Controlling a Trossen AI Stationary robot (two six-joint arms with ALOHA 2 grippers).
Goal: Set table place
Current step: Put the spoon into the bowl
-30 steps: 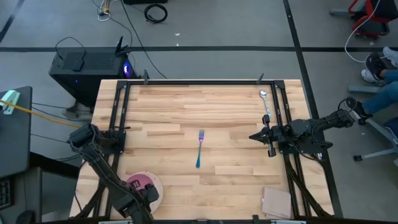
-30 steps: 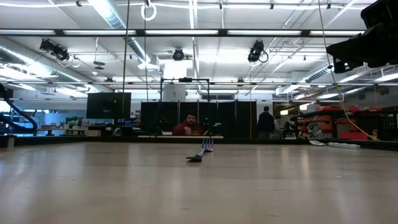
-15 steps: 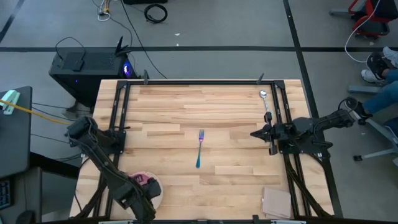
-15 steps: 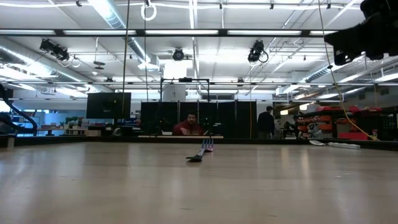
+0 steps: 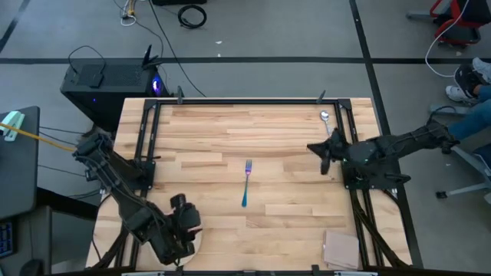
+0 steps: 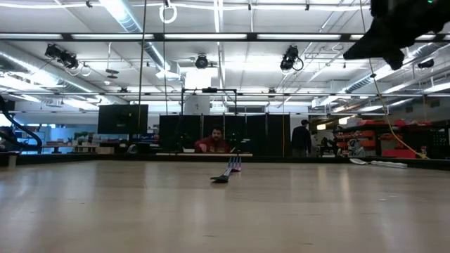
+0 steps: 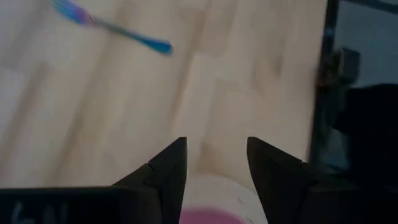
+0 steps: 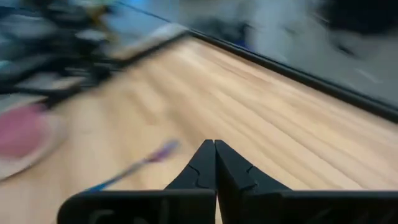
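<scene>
The fork (image 5: 246,182), with a teal handle, lies flat on the middle of the table (image 5: 230,123). The silver spoon (image 5: 327,124) lies at the far right. My left gripper (image 5: 186,221) is open at the near left, over the off-white plate (image 7: 208,186) and the pink bowl (image 7: 211,216) on it. The gripper partly hides both in the high view. In the left wrist view (image 7: 214,144) the fingers stand on either side of the plate's rim and I see no touch. My right gripper (image 5: 313,148) is shut and empty, raised at the right side near the spoon.
A tan square pad (image 5: 340,249) lies at the near right corner. Black rails (image 5: 146,130) run along the table's sides. People sit and stand in the room beyond the far edge (image 6: 214,143). Bare wood lies around the fork.
My left gripper has swung from the near edge toward the far edge and now partly covers the plate and bowl, which showed beside it before. My right gripper has risen and gone a little toward the far edge, nearer the spoon. The fork and spoon have stayed where they were.
</scene>
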